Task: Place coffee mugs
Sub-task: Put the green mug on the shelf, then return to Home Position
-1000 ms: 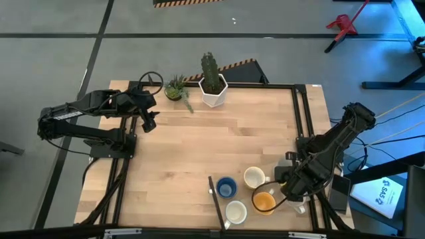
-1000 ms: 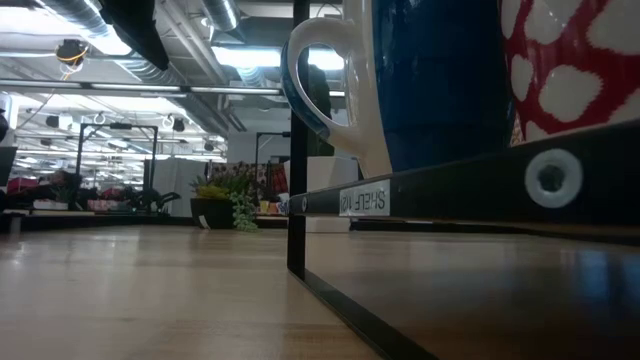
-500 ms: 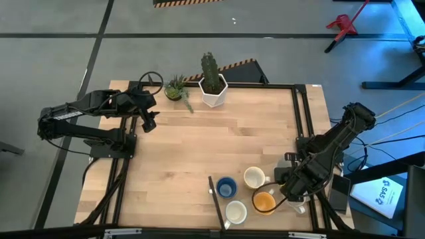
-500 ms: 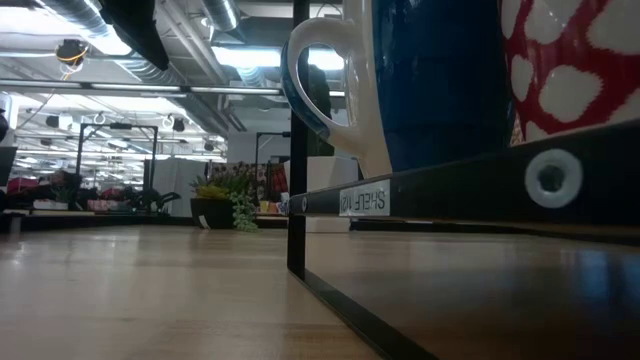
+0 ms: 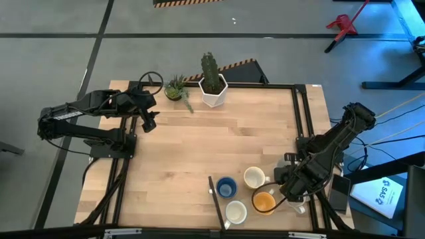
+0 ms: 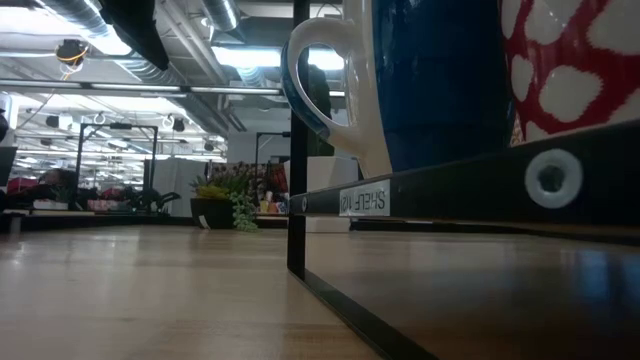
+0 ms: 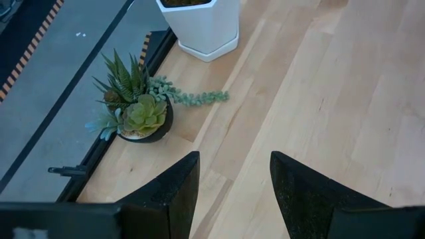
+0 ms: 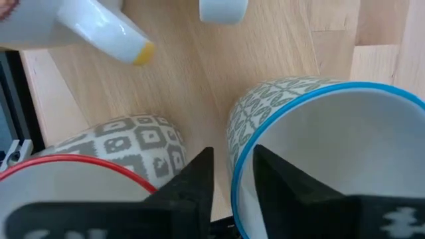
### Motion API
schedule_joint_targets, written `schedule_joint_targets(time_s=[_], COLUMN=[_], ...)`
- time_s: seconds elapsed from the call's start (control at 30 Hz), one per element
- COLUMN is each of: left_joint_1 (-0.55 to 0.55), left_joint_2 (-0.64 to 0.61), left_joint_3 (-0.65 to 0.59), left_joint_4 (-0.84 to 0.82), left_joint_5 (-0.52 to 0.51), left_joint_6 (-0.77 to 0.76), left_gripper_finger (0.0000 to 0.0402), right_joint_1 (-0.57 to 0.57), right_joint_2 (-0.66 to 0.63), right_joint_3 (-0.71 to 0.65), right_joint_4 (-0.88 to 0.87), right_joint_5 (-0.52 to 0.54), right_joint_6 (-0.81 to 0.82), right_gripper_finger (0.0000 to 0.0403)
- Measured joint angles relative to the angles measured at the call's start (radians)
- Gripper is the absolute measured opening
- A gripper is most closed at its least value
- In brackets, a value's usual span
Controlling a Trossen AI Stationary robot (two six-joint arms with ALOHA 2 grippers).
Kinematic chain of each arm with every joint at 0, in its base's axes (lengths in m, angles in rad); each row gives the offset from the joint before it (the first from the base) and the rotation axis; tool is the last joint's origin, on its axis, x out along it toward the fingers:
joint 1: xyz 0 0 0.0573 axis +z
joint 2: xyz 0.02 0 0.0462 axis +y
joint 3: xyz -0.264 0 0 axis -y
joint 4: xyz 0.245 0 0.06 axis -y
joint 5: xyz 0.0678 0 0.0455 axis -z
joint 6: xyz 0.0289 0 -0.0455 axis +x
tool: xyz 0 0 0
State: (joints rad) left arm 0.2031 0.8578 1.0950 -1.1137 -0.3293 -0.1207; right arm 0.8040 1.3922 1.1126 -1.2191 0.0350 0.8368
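Nearby, a "SHELF" label (image 6: 363, 200) fronts the blue mug (image 6: 440, 80); right pincer (image 8: 231, 174) releases the blue-rimmed mug (image 8: 319, 153), left pincer (image 7: 231, 174) released.

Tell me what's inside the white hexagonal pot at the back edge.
A tall green cactus stands upright in the white hexagonal pot. The high view shows dark soil around its base; the left wrist view shows only the pot's wall, base and some soil.
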Motion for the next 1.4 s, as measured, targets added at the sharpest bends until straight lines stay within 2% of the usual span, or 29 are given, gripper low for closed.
schedule_joint_targets(time_s=[0.27, 0.47, 0.6, 0.77, 0.97, 1.0, 1.07, 1.13, 1.2, 1.27, 1.3, 1.4], left_joint_1=[0.0, 0.0, 0.0, -0.001, -0.001, -0.001, -0.001, 0.0, 0.0, -0.001, 0.0, 0.019], left_joint_2=[0.0, 0.0, 0.0, 0.0, 0.0, 0.0, 0.0, -0.001, -0.014, -0.035, -0.042, -0.071], left_joint_3=[0.0, 0.0, 0.0, 0.0, 0.0, 0.0, 0.0, 0.0, 0.0, 0.0, 0.0, 0.0], left_joint_4=[0.0, 0.012, 0.034, 0.04, 0.039, 0.039, 0.045, 0.11, 0.217, 0.333, 0.379, 0.433], left_joint_5=[0.0, 0.001, 0.001, -0.002, -0.036, -0.043, -0.046, -0.005, 0.139, 0.289, 0.332, 0.36], left_joint_6=[0.001, 0.001, 0.001, 0.001, 0.001, 0.0, -0.003, 0.024, 0.078, 0.107, 0.116, 0.141], left_gripper_finger=[0.0179, 0.0179, 0.0179, 0.0179, 0.0179, 0.0179, 0.0179, 0.0179, 0.0179, 0.0179, 0.0179, 0.0179], right_joint_1=[0.0, 0.0, 0.0, 0.0, 0.0, 0.0, 0.001, 0.001, 0.0, -0.003, -0.007, 0.003], right_joint_2=[-0.031, -0.06, -0.074, -0.082, -0.083, -0.084, -0.083, -0.083, -0.109, -0.18, -0.227, -0.378], right_joint_3=[0.002, 0.09, 0.197, 0.416, 0.653, 0.678, 0.714, 0.728, 0.727, 0.706, 0.686, 0.587], right_joint_4=[-0.002, -0.058, -0.15, -0.306, -0.324, -0.325, -0.323, -0.302, -0.294, -0.305, -0.303, -0.237], right_joint_5=[0.012, 0.1, 0.185, 0.373, 0.426, 0.456, 0.602, 0.813, 0.944, 1.016, 1.048, 1.09], right_joint_6=[0.005, -0.027, -0.091, -0.108, -0.175, -0.222, -0.31, -0.473, -0.599, -0.63, -0.636, -0.636], right_gripper_finger=[0.0125, 0.0133, 0.0133, 0.0133, 0.0134, 0.0134, 0.0134, 0.0134, 0.0134, 0.0134, 0.0134, 0.0134])
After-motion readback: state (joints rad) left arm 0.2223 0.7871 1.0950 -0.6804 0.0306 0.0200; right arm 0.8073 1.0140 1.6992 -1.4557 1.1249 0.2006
